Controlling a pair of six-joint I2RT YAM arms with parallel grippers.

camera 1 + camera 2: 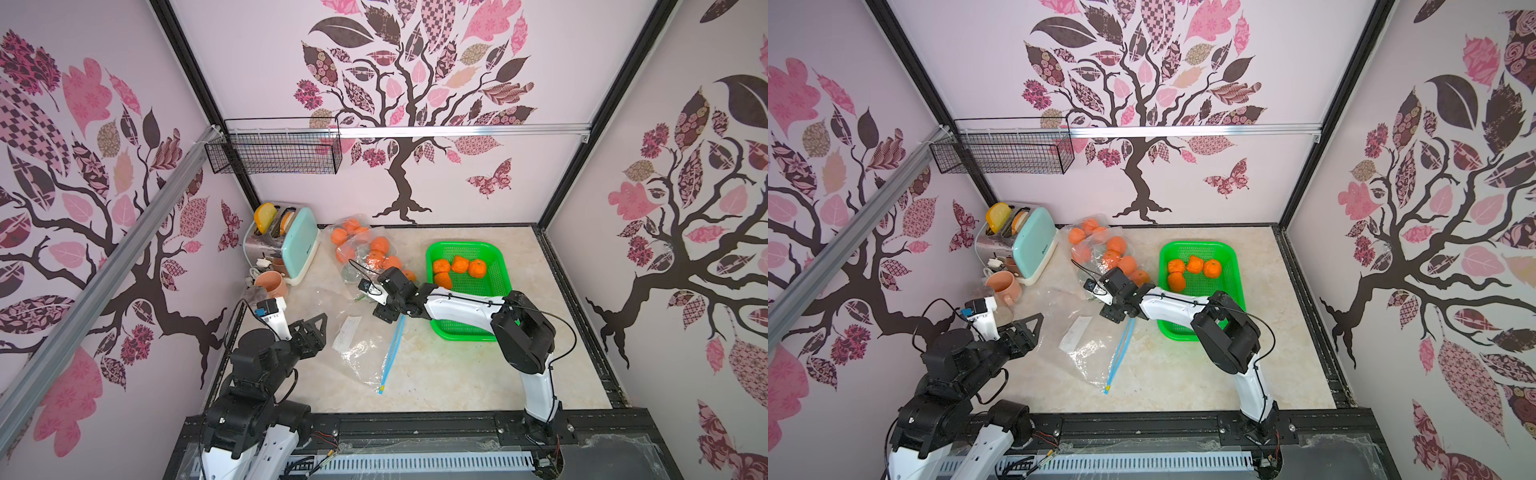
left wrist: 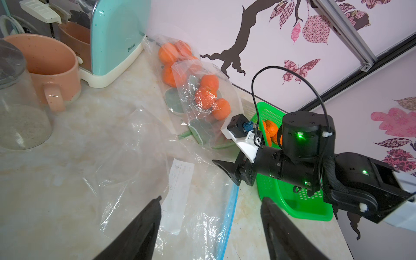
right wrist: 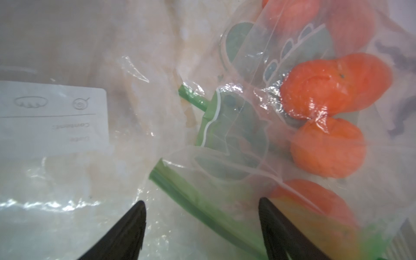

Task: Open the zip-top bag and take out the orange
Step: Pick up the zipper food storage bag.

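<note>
On the right arm (image 1: 461, 305) the jaws stand apart and grasp nothing. In the right wrist view the green zip strip (image 3: 191, 203) of a zip-top bag (image 3: 243, 139) lies between them. This bag holds several oranges (image 3: 333, 85) and, I judge, is not yet opened. On the left arm (image 1: 277, 323) the jaws are also released, near the edge of an empty bag (image 1: 361, 361) with a blue zip, flat on the table (image 1: 478, 374). The green basket (image 1: 457, 245) holds four oranges (image 1: 459, 264). So some work looks done; opening this bag and taking out an orange remains.
</note>
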